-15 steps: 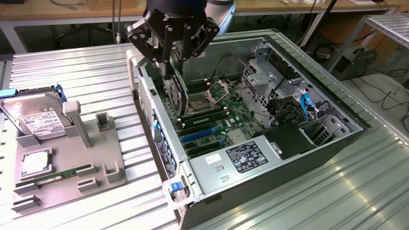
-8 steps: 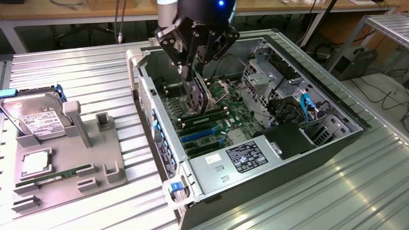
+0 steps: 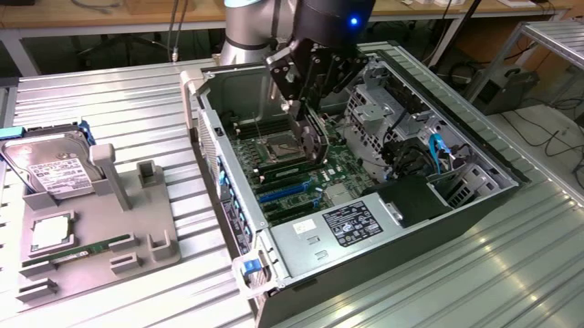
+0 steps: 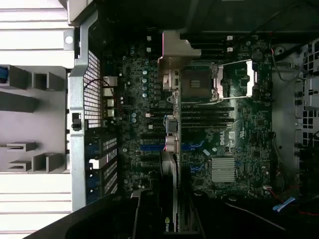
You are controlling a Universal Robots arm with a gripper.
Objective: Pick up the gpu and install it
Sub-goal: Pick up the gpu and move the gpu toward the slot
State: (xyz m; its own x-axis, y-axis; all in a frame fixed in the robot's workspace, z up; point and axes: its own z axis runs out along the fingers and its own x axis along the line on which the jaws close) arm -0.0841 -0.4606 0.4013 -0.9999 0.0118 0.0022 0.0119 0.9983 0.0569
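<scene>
The gpu (image 3: 315, 140) is clamped edge-on by the gripper (image 3: 306, 102), hung upright over the motherboard (image 3: 342, 167) inside the open PC case (image 3: 205, 130). Probably light and stiff but fragile, so it's best gripped along the top edge, with the connector contacts left untouched.

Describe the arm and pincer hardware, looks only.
The arm is a silver-grey cylindrical segment with a smooth metallic finish. The wrist housing below it is glossy black and carries a small lit blue light. The pincer is matte black, built from jointed linkage bars ending in two slim fingers.
</scene>
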